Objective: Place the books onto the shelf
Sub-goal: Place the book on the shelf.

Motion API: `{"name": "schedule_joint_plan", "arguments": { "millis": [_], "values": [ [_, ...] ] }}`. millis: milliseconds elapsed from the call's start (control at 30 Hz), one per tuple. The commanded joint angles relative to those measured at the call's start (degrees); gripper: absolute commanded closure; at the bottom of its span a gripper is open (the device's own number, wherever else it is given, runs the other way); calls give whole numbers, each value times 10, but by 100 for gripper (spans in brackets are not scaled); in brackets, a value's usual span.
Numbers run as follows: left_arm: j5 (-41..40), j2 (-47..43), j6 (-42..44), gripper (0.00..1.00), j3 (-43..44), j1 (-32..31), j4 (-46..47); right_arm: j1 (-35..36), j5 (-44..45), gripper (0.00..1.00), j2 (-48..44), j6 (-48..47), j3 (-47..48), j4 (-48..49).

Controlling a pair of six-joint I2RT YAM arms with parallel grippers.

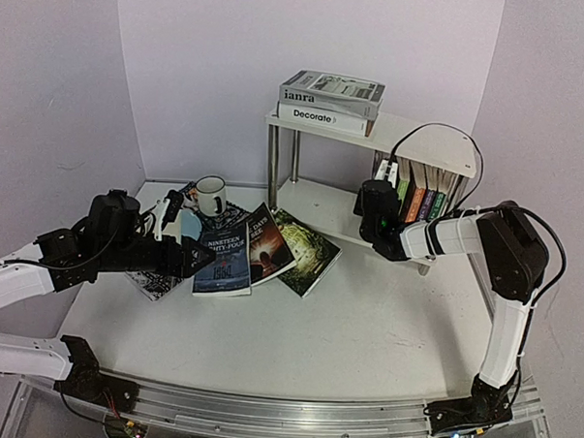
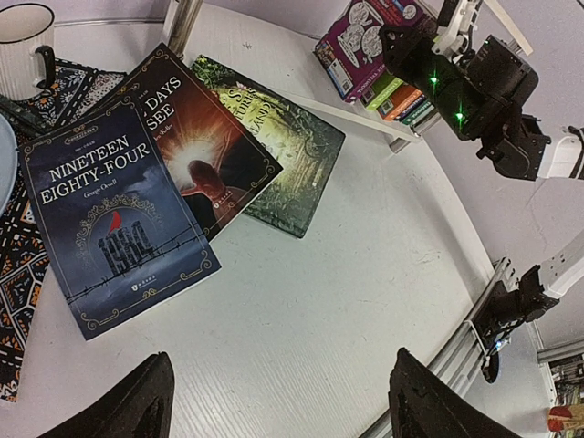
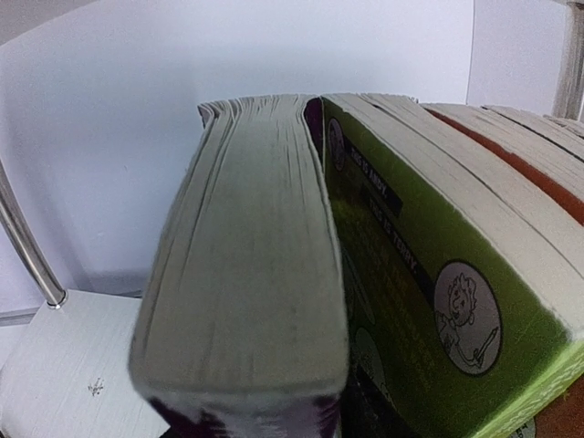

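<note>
Three books lie fanned on the table: a blue "Nineteen Eighty-Four" (image 1: pixel 223 260) (image 2: pixel 114 214), a dark one with a glowing cover (image 1: pixel 269 242) (image 2: pixel 196 146), and a green one (image 1: pixel 308 249) (image 2: pixel 274 137). My left gripper (image 1: pixel 198 259) (image 2: pixel 281 358) hovers open by the blue book's near edge, with only bare table between its fingers. The shelf (image 1: pixel 422 137) stands at the back right. Its lower board holds a row of upright books (image 1: pixel 424 201). My right gripper (image 1: pixel 378 199) is at the row's left end, against a purple book (image 3: pixel 246 274) (image 2: pixel 360 36) beside a green one (image 3: pixel 411 265). Its fingers are hidden.
Two large books (image 1: pixel 331 99) lie stacked on the shelf's upper board. A white mug (image 1: pixel 211 194) (image 2: pixel 26 46) and a patterned placemat (image 2: pixel 18 274) are at the back left. A chrome shelf leg (image 3: pixel 27 251) stands left of the purple book. The metal rail (image 1: pixel 284 413) runs along the near edge.
</note>
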Motion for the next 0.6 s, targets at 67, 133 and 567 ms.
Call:
{"name": "schedule_joint_plan", "arguments": {
  "millis": [67, 133, 567],
  "values": [
    [-4, -8, 8, 18, -3, 0, 22, 0, 17, 58, -44, 21, -8, 19],
    [-4, -8, 7, 18, -3, 0, 22, 2, 18, 56, -43, 22, -8, 16],
    [-4, -5, 6, 18, -2, 0, 22, 30, 51, 47, -77, 47, -47, 2]
  ]
}}
